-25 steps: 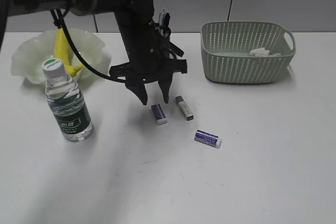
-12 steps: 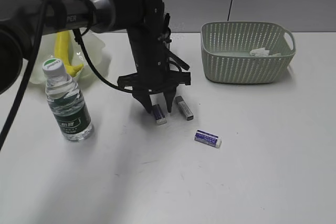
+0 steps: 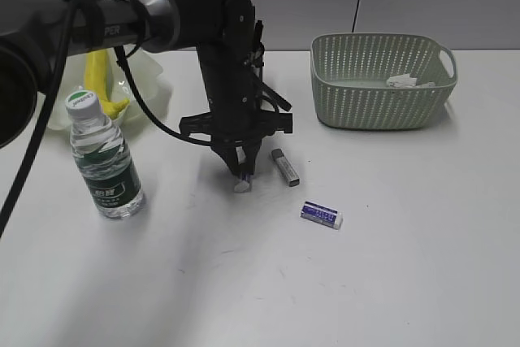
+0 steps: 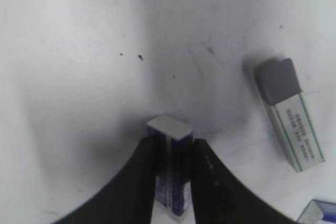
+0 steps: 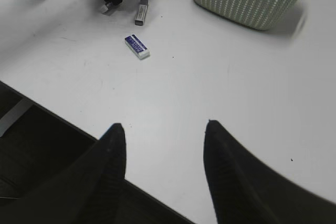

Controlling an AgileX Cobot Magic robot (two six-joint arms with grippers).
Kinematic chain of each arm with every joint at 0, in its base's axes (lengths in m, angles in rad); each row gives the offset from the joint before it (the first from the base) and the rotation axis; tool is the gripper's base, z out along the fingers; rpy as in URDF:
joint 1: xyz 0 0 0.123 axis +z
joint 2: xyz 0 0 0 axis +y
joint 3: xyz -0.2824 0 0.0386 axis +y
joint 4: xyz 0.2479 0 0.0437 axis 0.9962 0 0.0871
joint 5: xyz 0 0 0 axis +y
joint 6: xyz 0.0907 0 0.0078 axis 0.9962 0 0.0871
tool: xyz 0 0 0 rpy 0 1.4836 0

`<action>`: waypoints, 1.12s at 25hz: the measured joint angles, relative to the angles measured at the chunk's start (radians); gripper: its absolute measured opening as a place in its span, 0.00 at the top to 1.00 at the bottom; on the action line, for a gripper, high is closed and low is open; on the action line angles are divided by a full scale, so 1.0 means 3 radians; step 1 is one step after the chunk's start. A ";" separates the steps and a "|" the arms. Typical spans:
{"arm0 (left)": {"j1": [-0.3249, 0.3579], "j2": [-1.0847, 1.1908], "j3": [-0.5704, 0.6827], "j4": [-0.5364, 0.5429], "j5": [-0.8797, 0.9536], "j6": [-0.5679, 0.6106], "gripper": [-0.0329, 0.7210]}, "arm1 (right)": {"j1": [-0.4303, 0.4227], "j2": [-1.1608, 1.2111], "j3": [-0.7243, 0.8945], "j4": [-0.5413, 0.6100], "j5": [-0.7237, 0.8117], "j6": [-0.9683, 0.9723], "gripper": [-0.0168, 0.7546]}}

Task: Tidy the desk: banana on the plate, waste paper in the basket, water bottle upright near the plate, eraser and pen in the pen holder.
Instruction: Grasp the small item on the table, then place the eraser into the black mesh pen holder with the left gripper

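My left end effector (image 4: pixel 172 174) has descended and closed on the small blue-and-white rectangular eraser (image 4: pixel 172 167), whose long axis runs parallel between my fingers (image 4: pixel 137 182).

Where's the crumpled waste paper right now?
In the exterior view the waste paper lies inside the green basket, at its right end, on the far right side of the desk.
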 joint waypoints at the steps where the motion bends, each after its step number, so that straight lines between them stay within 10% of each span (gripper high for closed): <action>1: 0.0000 0.0000 0.0000 0.0000 0.0004 0.0001 0.75 | 0.0000 0.0000 0.0000 0.0000 0.0000 0.0000 0.47; 20: 0.0039 -0.0811 -0.0119 0.0369 0.0006 0.0024 0.86 | 0.0000 0.0000 0.0000 0.0000 0.0000 0.0000 0.47; 28: 0.0177 -0.0832 -0.0253 0.0441 -0.1038 0.0024 0.86 | 0.0000 0.0000 0.0000 0.0000 0.0000 0.0000 0.47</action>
